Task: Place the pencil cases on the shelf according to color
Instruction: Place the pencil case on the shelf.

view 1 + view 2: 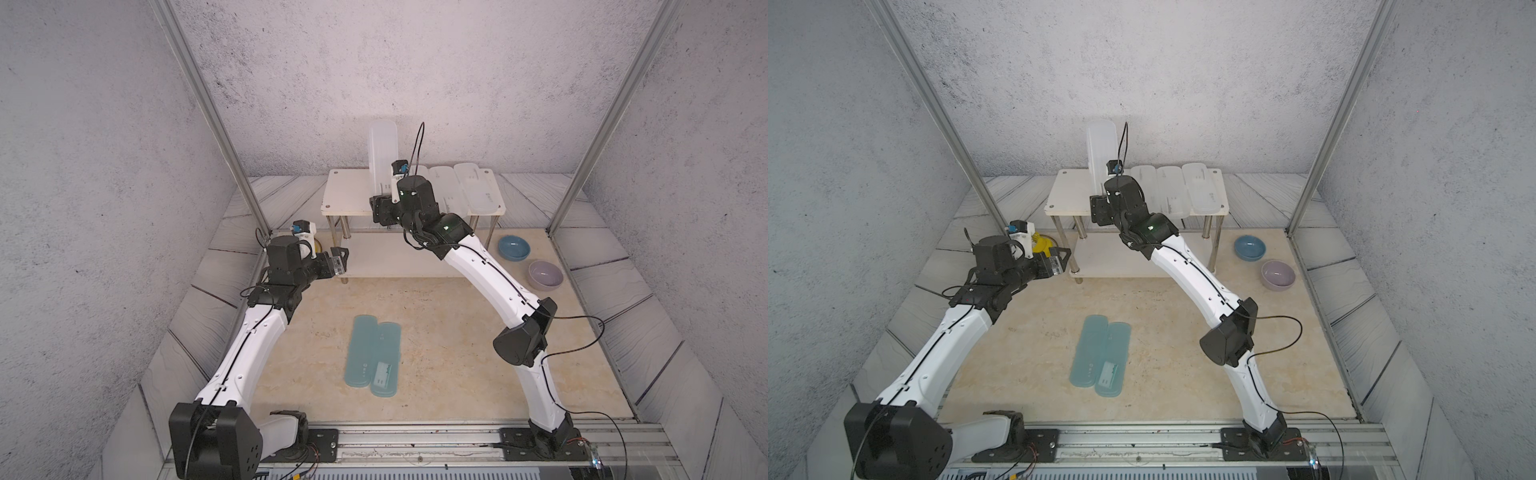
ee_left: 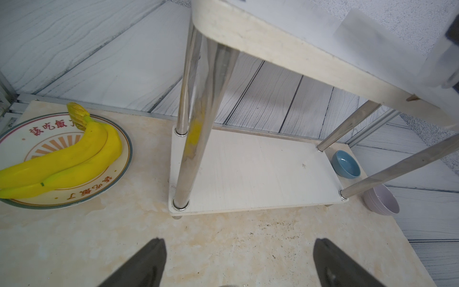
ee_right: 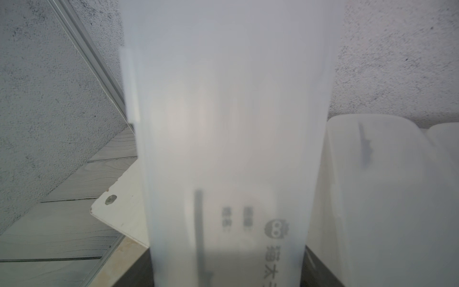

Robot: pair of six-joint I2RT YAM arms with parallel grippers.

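**Frosted white case (image 1: 383, 153) on end in the right gripper (image 1: 382, 198), over the top board (image 1: 345, 191) of the shelf (image 1: 374, 257).**
Gripped at its lower end, beside three more white cases (image 1: 446, 183) lying flat on that board. Left gripper (image 1: 340, 261) spread wide, empty, near the shelf's left front post (image 2: 200, 129). Two teal cases (image 1: 361, 349) side by side, touching, on the worktop (image 1: 436, 353) in front.

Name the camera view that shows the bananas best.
The left wrist view: the bananas lie sharp on their plate, only their ends cut off by the picture's edge. In a top view only a yellow scrap peeks out beside the left pincer; the right wrist view shows none of them.
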